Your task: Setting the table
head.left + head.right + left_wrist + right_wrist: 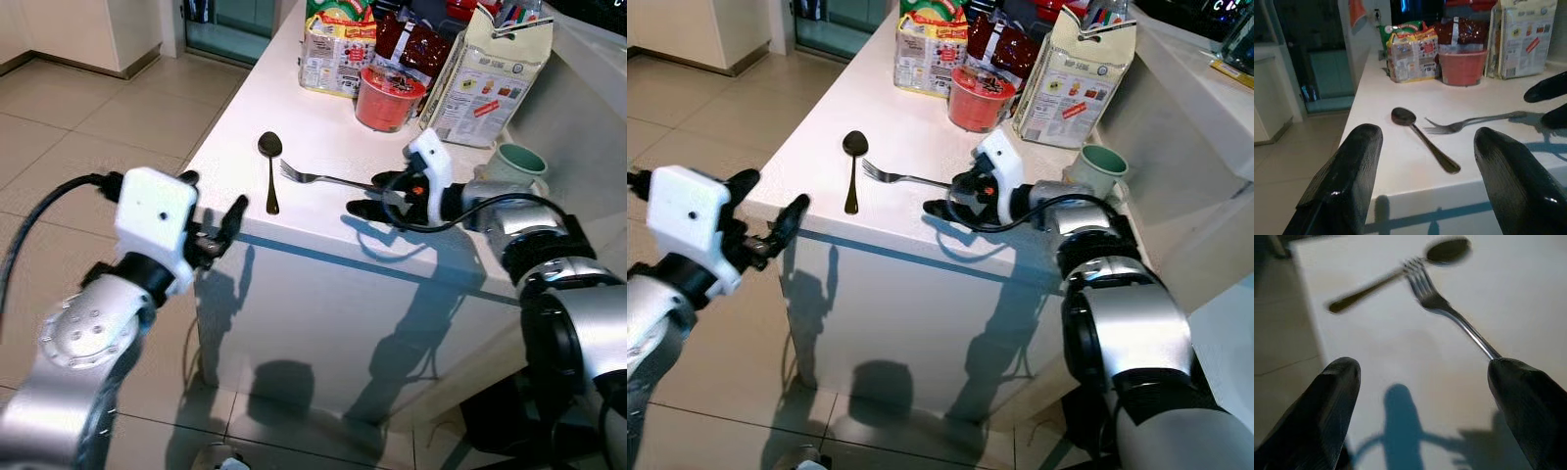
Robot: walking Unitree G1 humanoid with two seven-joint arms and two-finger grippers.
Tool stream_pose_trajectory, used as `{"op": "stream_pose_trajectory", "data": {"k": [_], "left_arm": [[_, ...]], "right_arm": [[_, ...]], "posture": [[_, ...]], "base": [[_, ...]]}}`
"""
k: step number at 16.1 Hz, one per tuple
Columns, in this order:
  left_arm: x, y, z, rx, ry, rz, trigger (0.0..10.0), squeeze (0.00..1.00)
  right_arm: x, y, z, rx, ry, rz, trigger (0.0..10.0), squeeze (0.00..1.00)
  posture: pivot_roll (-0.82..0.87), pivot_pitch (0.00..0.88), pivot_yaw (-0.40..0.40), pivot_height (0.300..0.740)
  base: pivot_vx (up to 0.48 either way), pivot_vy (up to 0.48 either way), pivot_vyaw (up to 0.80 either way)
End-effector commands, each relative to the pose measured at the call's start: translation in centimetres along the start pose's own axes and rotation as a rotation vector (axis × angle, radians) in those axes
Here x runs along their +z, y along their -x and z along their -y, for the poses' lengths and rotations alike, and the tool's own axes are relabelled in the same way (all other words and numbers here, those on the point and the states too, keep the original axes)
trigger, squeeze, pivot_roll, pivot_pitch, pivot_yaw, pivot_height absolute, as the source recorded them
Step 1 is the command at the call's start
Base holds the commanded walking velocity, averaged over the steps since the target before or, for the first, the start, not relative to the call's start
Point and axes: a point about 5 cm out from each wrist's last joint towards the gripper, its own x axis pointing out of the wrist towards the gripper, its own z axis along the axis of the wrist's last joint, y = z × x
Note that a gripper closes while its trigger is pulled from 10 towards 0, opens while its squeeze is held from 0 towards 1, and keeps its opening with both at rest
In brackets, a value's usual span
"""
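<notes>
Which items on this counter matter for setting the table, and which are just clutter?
For the job:
fork
spoon
right gripper, open at the fork's handle

Lying about:
red cup
noodle packets
paper bag
green mug

fork (323,178) handle end behind right gripper (377,194)

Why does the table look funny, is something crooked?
Yes. The silver metal fork lies slanted across the white countertop, its tines almost touching the dark long-handled spoon, not side by side. The right gripper is at the fork's handle end, open. No plate sits by them.
</notes>
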Motion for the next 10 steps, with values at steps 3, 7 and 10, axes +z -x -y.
{"op": "stream_pose_trajectory", "data": {"k": [3,7,10], "left_arm": [[-1.1,-1.2,0.0,0.055,0.026,-0.031,10.0,0.00],[-2.9,-3.6,0.0,0.093,0.051,-0.034,10.0,0.00],[-2.5,-5.3,1.2,0.037,0.046,0.018,10.0,0.00]], "right_arm": [[2.5,2.7,1.5,-0.118,-0.008,0.279,10.0,0.00],[0.0,6.2,-1.9,-0.411,-0.046,0.532,10.0,0.00],[-2.4,7.0,-6.3,-0.614,-0.027,0.519,10.0,0.00]], "posture": [[0.19,0.000,-0.181,0.740],[0.05,0.000,-0.058,0.740],[0.02,0.000,-0.015,0.740]], "base": [[0.000,0.000,0.00],[0.000,0.000,0.00],[0.000,0.000,0.00]]}}
